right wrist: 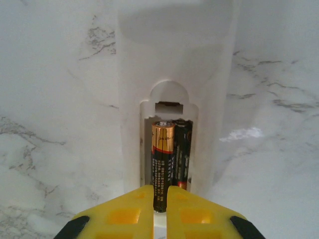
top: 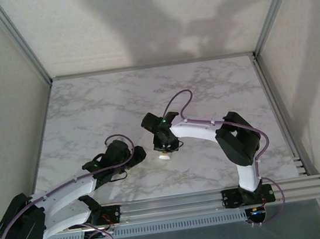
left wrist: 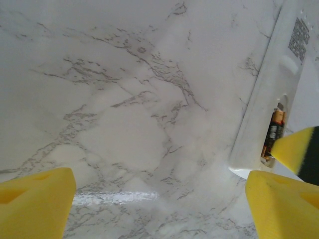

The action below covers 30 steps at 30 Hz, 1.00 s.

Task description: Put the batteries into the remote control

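Observation:
The white remote control [right wrist: 169, 59] lies back-up on the marble table, its battery bay open. One battery [right wrist: 162, 159], coppery end pointing away, stands in the bay's left slot with its near end pinched by my right gripper [right wrist: 160, 199], which is shut on it. The second battery [right wrist: 182, 149] lies in the right slot beside it. In the left wrist view the remote [left wrist: 279, 79] runs along the right edge with the batteries [left wrist: 274, 132] showing. My left gripper [left wrist: 162, 199] is open and empty, just left of the remote. From above, the right gripper [top: 165, 147] covers the remote [top: 165, 157].
The marble tabletop [top: 117, 107] stretches bare behind and to the left of both arms. Aluminium rails [top: 206, 199] run along the near edge. The left gripper [top: 136, 154] sits close beside the right one, a short gap apart.

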{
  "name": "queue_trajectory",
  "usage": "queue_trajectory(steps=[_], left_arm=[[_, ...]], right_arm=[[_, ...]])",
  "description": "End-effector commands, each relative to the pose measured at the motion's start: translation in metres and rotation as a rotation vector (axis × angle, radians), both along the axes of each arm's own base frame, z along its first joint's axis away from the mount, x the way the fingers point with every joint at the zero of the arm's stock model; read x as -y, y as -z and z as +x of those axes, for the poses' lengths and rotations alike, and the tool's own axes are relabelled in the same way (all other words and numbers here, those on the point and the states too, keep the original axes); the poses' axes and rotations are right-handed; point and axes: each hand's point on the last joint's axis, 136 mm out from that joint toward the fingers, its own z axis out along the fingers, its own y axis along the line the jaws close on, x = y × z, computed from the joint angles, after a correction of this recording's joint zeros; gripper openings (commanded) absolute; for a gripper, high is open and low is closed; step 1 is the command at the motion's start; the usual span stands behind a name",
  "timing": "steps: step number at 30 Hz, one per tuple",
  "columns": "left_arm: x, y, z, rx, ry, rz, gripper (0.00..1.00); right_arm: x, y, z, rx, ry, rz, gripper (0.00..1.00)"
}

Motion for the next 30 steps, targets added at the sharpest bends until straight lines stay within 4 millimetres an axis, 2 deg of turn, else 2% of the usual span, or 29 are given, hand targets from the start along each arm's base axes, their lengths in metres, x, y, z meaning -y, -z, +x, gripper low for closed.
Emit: queue_trajectory(steps=[1, 8, 16, 24, 26, 28, 30], left_arm=[[-0.004, 0.007, -0.004, -0.018, 0.017, 0.020, 0.88], [-0.004, 0.008, -0.002, -0.022, 0.024, 0.024, 0.88], [-0.006, 0.008, -0.004, -0.027, 0.025, 0.032, 0.88], [-0.007, 0.009, -0.005, -0.030, 0.021, 0.029, 0.88], [-0.007, 0.008, -0.004, -0.029, 0.020, 0.028, 0.88], [-0.007, 0.008, -0.005, -0.029, 0.022, 0.027, 0.88], [-0.006, 0.008, -0.005, -0.030, 0.022, 0.026, 0.88]], right_arm=[[0.011, -0.019, -0.003, 0.052, 0.003, -0.028, 0.13], [0.011, -0.020, 0.000, 0.085, 0.002, -0.031, 0.15], [0.001, 0.007, 0.001, 0.054, -0.003, -0.032, 0.15], [0.003, 0.021, -0.001, 0.034, -0.008, -0.052, 0.16], [0.003, 0.024, -0.002, 0.029, -0.007, -0.049, 0.19], [0.002, 0.024, -0.003, 0.029, -0.011, -0.038, 0.28], [0.000, 0.019, -0.002, 0.037, -0.015, -0.028, 0.31]])
